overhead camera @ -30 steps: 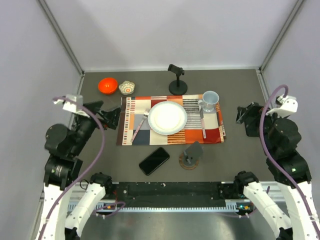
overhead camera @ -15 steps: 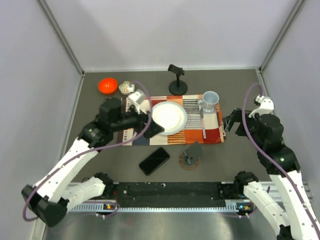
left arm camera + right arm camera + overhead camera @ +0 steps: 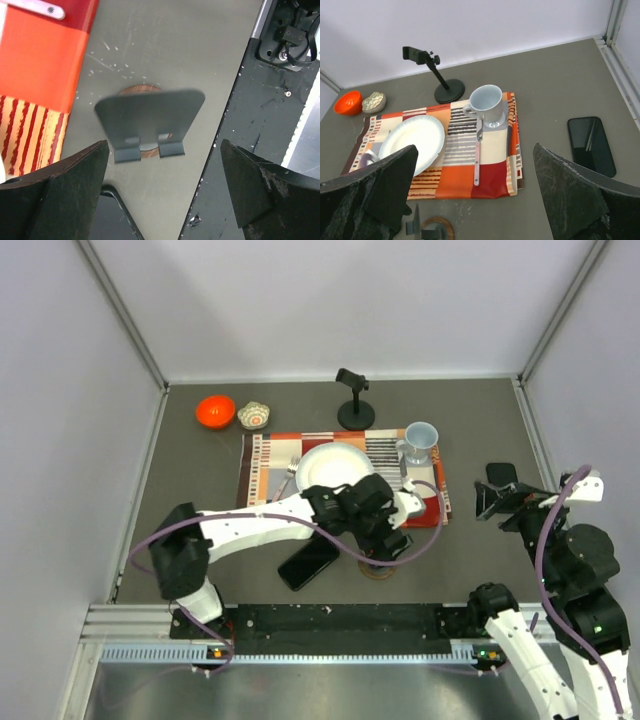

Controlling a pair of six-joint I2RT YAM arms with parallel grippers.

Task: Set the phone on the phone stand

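The phone stand is a tilted grey plate on a brown disc and stands on the table near the front rail. My left gripper hangs open right above it, one finger on each side, touching nothing. In the top view the left gripper hides most of the stand. A black phone lies flat just left of the stand, and its corner shows in the left wrist view. A second black phone lies right of the placemat. My right gripper is open and empty, raised near it.
A striped placemat holds a white plate, a mug, a knife and a fork. A black clamp post, an orange bowl and a small bowl stand at the back. The black rail runs beside the stand.
My left arm has swung from the left side across the placemat to hang over the phone stand. My right arm has drawn back to the right, and the second phone now shows.
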